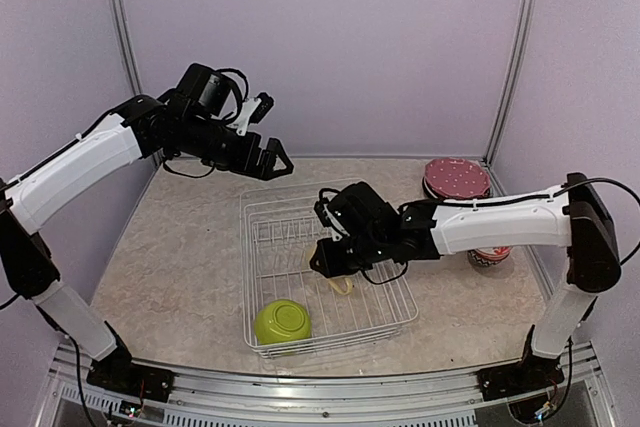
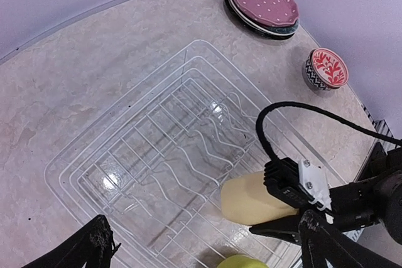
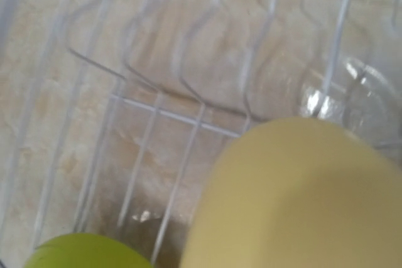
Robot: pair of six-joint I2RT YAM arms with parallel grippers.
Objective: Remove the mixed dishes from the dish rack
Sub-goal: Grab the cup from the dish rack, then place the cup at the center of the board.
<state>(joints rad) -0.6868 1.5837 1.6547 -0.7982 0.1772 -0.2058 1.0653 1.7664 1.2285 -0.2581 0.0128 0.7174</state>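
Observation:
The white wire dish rack (image 1: 262, 247) (image 2: 125, 155) (image 3: 157, 111) sits mid-table. Inside it, a pale yellow mug (image 1: 340, 285) (image 2: 248, 199) (image 3: 301, 199) lies on its side toward the right, and my right gripper (image 1: 328, 259) (image 2: 267, 208) is shut on it, one black finger on either side of its wall. The mug fills the lower right of the right wrist view and hides that gripper's fingers. A lime green bowl (image 1: 281, 321) (image 2: 242, 262) (image 3: 81, 252) rests in the rack's near corner. My left gripper (image 1: 268, 162) hangs open above the rack's far left edge, holding nothing.
A pink dotted plate (image 1: 457, 178) (image 2: 262, 1) tops a stack of plates on the table at the back right. A red-and-white bowl (image 1: 489, 257) (image 2: 326, 69) stands right of the rack, behind my right forearm. Purple walls close in the back and both sides.

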